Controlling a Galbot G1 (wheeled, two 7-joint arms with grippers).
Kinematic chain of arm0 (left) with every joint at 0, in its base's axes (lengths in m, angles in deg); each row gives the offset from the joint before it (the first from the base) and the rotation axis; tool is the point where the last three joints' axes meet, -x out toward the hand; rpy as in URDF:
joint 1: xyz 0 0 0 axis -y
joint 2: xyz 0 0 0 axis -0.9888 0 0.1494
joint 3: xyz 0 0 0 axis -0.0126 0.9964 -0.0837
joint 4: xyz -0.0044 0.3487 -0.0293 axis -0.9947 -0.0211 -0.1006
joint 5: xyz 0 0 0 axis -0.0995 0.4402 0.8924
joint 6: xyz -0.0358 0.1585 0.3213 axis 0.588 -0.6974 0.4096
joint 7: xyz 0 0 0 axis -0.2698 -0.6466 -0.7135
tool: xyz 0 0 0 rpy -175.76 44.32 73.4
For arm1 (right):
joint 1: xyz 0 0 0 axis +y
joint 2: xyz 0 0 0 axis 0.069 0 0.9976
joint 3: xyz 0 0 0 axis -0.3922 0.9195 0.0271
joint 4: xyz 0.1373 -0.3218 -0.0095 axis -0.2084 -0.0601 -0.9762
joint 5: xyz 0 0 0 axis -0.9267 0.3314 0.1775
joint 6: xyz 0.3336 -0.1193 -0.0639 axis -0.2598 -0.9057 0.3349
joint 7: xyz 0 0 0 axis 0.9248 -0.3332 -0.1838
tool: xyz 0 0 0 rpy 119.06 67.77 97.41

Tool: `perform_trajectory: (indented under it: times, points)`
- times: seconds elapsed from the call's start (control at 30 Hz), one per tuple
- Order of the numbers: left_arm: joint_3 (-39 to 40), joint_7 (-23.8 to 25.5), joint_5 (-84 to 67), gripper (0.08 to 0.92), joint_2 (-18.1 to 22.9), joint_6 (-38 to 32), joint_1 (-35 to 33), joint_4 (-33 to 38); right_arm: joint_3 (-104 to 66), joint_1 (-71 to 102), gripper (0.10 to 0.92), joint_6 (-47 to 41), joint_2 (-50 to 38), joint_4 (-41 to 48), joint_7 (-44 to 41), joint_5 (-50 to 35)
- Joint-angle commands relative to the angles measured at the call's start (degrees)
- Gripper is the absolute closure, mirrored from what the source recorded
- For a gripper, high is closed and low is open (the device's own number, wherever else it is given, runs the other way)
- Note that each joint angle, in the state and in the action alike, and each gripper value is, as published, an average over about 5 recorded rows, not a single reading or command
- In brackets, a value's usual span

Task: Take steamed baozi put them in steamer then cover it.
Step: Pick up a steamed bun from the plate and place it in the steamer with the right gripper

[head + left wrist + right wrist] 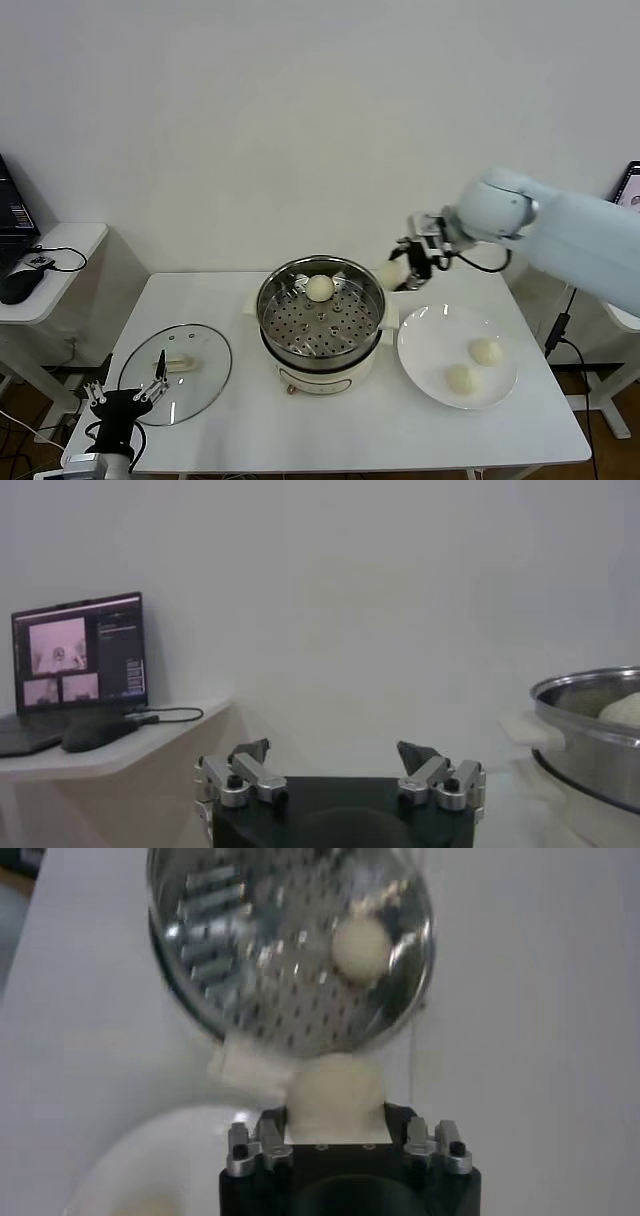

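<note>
1. Two grippers showed in the head view; nearest, the left gripper [127,392] hung well above the table's front left corner, its fingers [248,752] spread apart and holding nothing.
2. Just beyond it the glass lid [176,372] lay flat on the table [330,425], handle up, left of the steamer and apart from it.
3. Two baozi [462,379] [486,351] rested on the white plate [432,340], which lay to the right of the steamer, close beside it.
4. The steamer [321,313] stood near the table's middle on its white base, uncovered, with one baozi [320,288] on the perforated tray toward the far rim.
5. Farther back, the right gripper [399,273] hung above the table just off the steamer's far right rim, fingers clamped on a fourth baozi [336,1093]; in the right wrist view that bun sat between the fingers with the steamer's tray [270,968] beyond it.
6. A side desk [50,275] with a mouse [20,286] stood off to the left, a laptop [78,670] on it.
</note>
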Motion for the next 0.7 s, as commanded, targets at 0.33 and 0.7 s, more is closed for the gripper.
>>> perform_trajectory:
  times: [0.33,0.7]
  points:
    - [-0.71,0.14,-0.18,0.177,0.17,-0.11,0.16,-0.39,2.31,7.34,0.406,-5.01,25.06,15.45,6.60,-4.48]
    - [-0.94,0.28,-0.37,0.177,0.20,-0.36,0.27,-0.53,2.36,9.78,0.406,-6.61,28.75,18.95,7.19,-3.27]
